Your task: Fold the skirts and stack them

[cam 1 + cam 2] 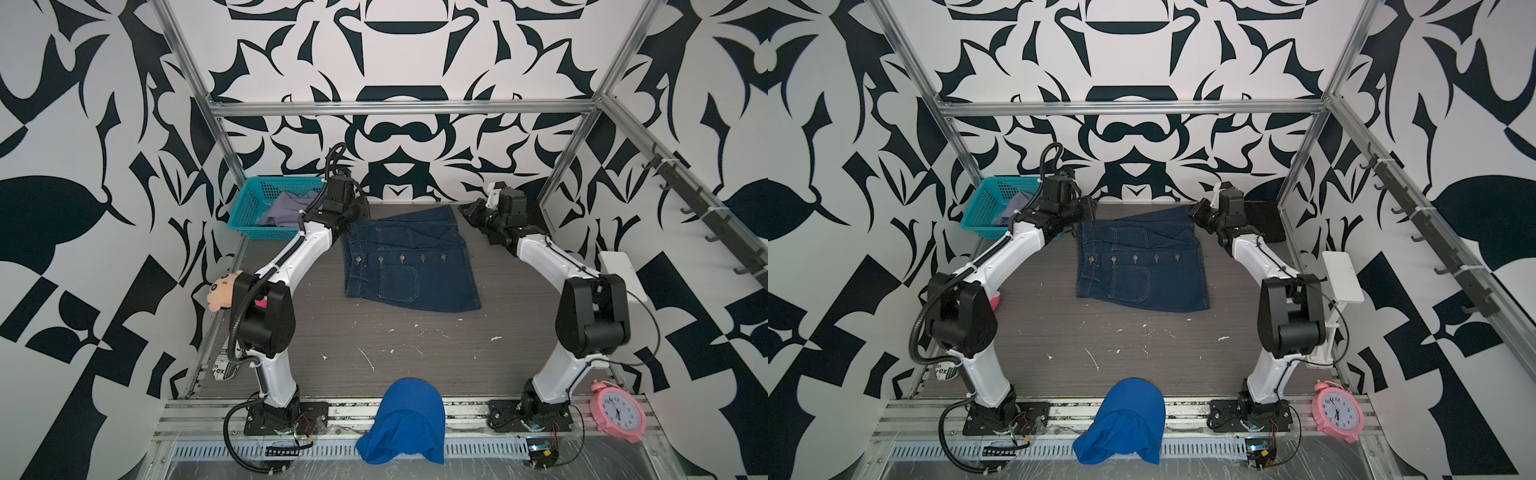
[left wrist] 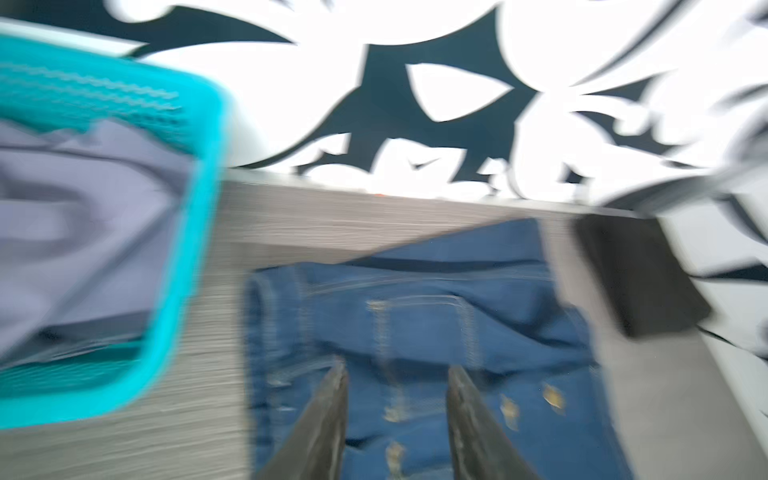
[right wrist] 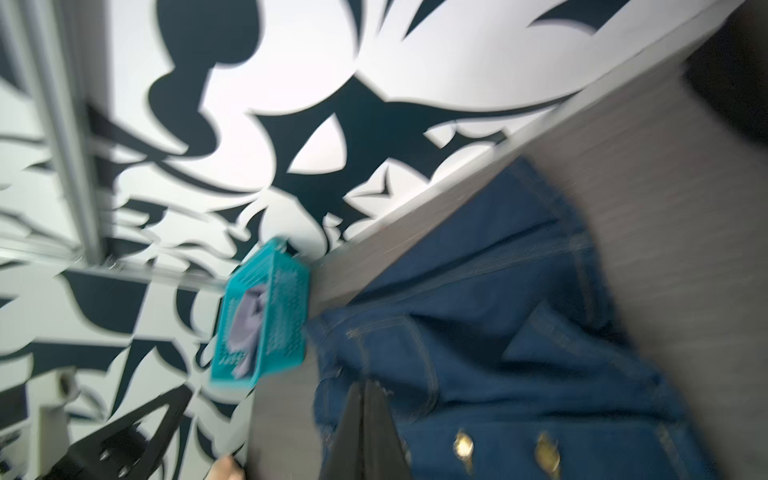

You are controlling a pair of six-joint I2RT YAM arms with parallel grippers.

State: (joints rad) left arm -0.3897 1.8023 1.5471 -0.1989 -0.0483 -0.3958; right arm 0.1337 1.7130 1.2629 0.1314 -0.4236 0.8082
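The denim skirt (image 1: 409, 262) lies spread mid-table. At ten o'clock, the teal basket (image 1: 249, 232) holds the lavender skirt (image 1: 286, 205); at two, the black skirt (image 1: 1262, 222). Left gripper (image 2: 397, 370) spread, seemingly empty through blur; right gripper (image 3: 365, 384) pinched closed.

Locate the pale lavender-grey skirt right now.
In both top views the lavender-grey skirt lies inside the teal basket at the far left corner of the table, just left of the denim skirt.

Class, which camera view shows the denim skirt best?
Both top views: the denim skirt lies almost whole and sharp on the table. The two wrist views show only blurred parts of it.
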